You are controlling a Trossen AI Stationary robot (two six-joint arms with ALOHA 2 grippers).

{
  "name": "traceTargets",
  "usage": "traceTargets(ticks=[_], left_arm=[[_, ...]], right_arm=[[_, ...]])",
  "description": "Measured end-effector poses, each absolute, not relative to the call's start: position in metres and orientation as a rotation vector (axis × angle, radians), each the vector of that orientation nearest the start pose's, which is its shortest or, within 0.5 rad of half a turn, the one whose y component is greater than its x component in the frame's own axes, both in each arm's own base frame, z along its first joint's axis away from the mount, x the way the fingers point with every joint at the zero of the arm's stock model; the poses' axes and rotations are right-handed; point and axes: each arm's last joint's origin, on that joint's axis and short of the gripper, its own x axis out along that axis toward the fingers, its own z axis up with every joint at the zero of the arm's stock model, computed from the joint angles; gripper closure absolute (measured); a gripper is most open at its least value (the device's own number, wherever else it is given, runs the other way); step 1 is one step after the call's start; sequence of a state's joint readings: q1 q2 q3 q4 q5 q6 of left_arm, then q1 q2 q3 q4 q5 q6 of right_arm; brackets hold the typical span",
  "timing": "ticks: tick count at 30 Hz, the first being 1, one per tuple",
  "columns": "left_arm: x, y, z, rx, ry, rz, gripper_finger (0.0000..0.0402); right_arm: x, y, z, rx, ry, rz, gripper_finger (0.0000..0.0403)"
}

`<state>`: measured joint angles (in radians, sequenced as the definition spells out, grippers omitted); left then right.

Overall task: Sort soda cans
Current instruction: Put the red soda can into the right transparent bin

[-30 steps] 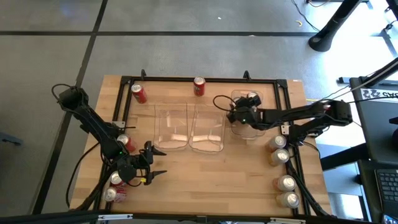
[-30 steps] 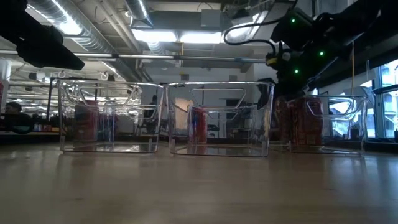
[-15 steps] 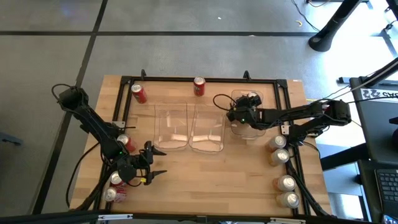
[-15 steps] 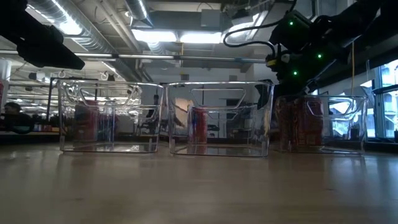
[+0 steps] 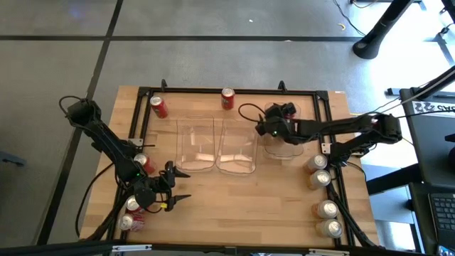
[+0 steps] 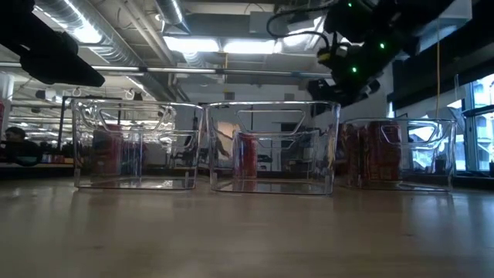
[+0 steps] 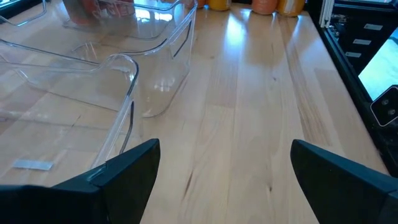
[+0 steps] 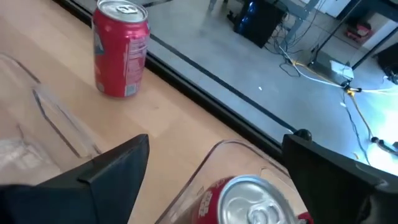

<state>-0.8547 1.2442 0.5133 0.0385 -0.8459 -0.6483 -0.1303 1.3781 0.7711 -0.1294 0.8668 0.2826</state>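
Wood table (image 5: 242, 192): R gripper (image 8: 214, 162) wide above binned red can (image 8: 252, 199); L gripper (image 5: 181, 186) wide.

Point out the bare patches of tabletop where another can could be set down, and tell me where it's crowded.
Most free: the wide front strip of table, between the three clear bins and the front edge, bordered by the open left gripper and the pale cans at right. Also free: the back strip between the two red cans. Crowded: the bin row, where the open right gripper hovers, and the front-left corner cans.
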Motion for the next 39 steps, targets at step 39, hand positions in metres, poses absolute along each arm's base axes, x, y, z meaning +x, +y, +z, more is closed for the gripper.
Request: traceTargets(ticks=[39], left_arm=[[0.207,-0.097,0.312,-0.207,0.583,0.361,0.0053]], right_arm=[[0.29,0.144,0.172,-0.057,0.367,-0.208,0.0036]])
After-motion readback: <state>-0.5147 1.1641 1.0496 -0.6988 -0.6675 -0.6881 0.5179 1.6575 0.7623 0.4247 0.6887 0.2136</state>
